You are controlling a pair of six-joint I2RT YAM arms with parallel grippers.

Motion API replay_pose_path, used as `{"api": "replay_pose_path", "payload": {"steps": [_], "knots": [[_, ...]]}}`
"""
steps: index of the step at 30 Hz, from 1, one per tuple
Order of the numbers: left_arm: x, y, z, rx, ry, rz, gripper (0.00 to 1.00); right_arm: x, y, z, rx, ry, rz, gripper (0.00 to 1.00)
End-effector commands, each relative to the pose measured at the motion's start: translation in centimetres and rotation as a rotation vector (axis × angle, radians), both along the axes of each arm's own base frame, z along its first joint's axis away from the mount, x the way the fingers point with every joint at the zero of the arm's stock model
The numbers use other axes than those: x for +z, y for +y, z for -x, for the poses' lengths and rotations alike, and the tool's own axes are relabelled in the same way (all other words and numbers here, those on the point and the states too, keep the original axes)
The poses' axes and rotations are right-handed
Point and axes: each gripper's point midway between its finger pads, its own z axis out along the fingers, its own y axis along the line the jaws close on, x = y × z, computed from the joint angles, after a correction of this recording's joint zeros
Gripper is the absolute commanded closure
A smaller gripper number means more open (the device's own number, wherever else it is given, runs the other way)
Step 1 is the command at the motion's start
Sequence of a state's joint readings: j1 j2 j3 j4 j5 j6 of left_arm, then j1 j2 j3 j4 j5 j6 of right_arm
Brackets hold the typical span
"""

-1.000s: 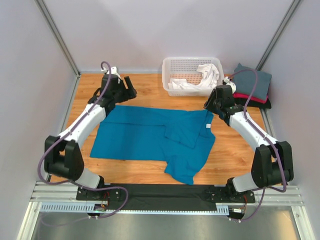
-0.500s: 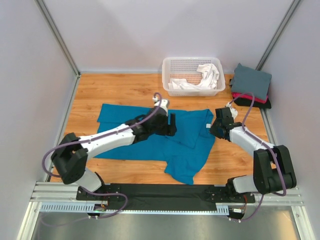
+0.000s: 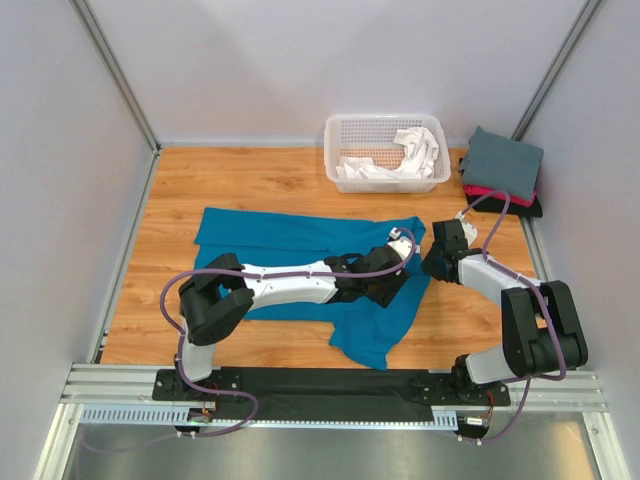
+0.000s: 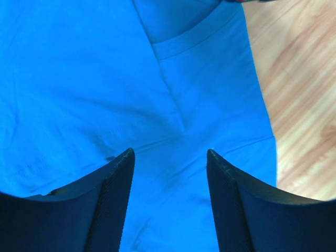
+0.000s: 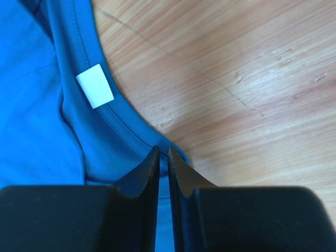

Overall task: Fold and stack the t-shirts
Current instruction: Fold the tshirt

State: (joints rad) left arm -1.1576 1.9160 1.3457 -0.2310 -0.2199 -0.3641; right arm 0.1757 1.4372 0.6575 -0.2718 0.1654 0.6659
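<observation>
Teal t-shirt (image 3: pixel 270 240) lies spread across the middle of the table (image 3: pixel 250 180). The left gripper (image 4: pixel 170 152), swung over from the far-left corner, hovers open and empty above it. The right gripper (image 5: pixel 163 149) has pinched nearly closed on the collar (image 5: pixel 118 123) towards the right edge, probably readying the next fold.

The teal-blue t-shirt (image 3: pixel 255 238) lies flat, partly folded; the grey t-shirt (image 3: pixel 505 160) tops a stack, perhaps three.
</observation>
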Motion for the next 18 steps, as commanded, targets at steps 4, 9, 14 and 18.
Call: {"api": "replay_pose_path", "payload": {"steps": [4, 9, 14, 18], "knots": [[-0.7, -1.1, -0.4, -0.057, -0.039, -0.054, 0.39, -1.0, -1.5, 0.6, -0.057, 0.021, 0.004, 0.89], [-1.8, -1.6, -0.2, -0.057, -0.03, -0.065, 0.41, -0.5, -1.7, 0.5, -0.056, 0.006, 0.012, 0.89], [-2.7, -1.6, -0.3, -0.038, -0.022, -0.078, 0.44, -0.4, -1.8, 0.8, -0.055, 0.003, 0.014, 0.91], [-2.9, -2.0, -0.4, -0.038, -0.019, -0.067, 0.44, -0.6, -1.8, 1.1, -0.05, 0.007, 0.012, 0.92]]}}
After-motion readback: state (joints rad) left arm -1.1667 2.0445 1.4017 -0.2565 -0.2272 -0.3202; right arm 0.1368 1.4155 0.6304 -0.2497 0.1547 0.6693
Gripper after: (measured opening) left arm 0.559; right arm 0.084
